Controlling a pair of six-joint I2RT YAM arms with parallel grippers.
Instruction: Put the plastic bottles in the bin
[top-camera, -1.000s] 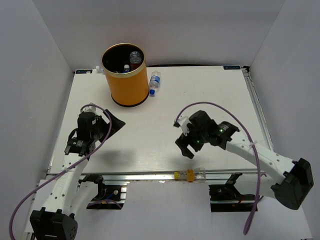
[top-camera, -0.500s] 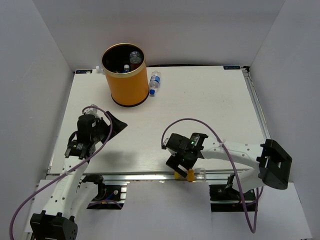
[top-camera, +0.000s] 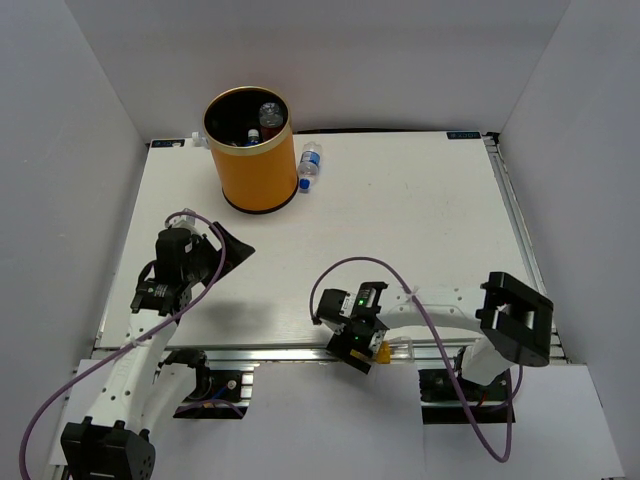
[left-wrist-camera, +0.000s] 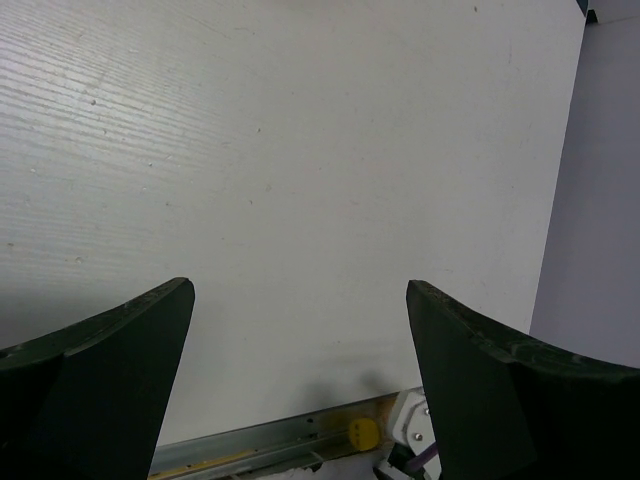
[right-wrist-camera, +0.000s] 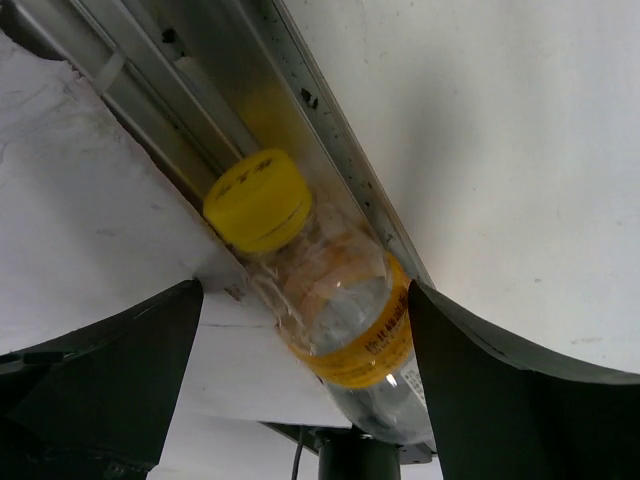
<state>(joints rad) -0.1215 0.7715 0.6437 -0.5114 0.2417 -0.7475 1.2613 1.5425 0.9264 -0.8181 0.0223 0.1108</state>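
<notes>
The orange-yellow bin (top-camera: 252, 172) stands at the far left of the table with several bottles inside. A clear bottle with a blue label (top-camera: 309, 166) lies just right of it. A clear bottle with a yellow cap and yellow-orange label (right-wrist-camera: 340, 310) lies in the metal rail at the table's near edge; it also shows in the top view (top-camera: 392, 350). My right gripper (right-wrist-camera: 300, 330) is open with its fingers on either side of this bottle, not closed on it. My left gripper (left-wrist-camera: 300, 345) is open and empty above bare table at the near left.
The metal rail (top-camera: 270, 350) runs along the near edge of the white table (top-camera: 400, 220). White walls enclose the table on three sides. The right arm's purple cable (top-camera: 330, 275) loops above the near edge.
My right gripper has swung down and left from mid-table to the near edge and now straddles the yellow-capped bottle. The left arm has barely moved.
</notes>
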